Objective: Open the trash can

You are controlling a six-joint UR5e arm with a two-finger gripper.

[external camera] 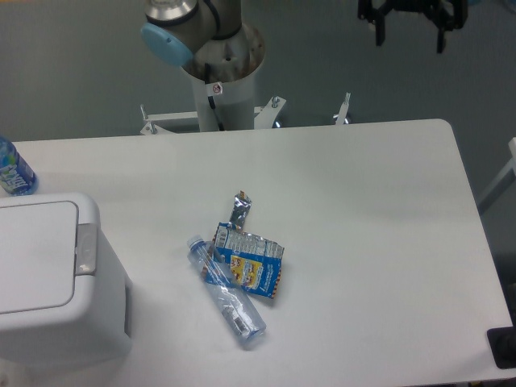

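Note:
The trash can (56,322) is a large boxy white bin at the table's front left. Its flat white lid (36,254) lies shut. A grey push-button tab (85,247) sits on the rim at the lid's right edge. My gripper (409,36) is black and hangs high at the top right of the view, far from the bin, above the table's back edge. Its two fingers (379,28) stand wide apart with nothing between them.
A crushed clear plastic bottle (230,298) lies mid-table, partly on a blue and yellow snack bag (251,264). A small silver wrapper (239,210) lies just behind them. A blue-labelled bottle (12,169) stands at the far left edge. The arm's base (219,76) rises behind the table.

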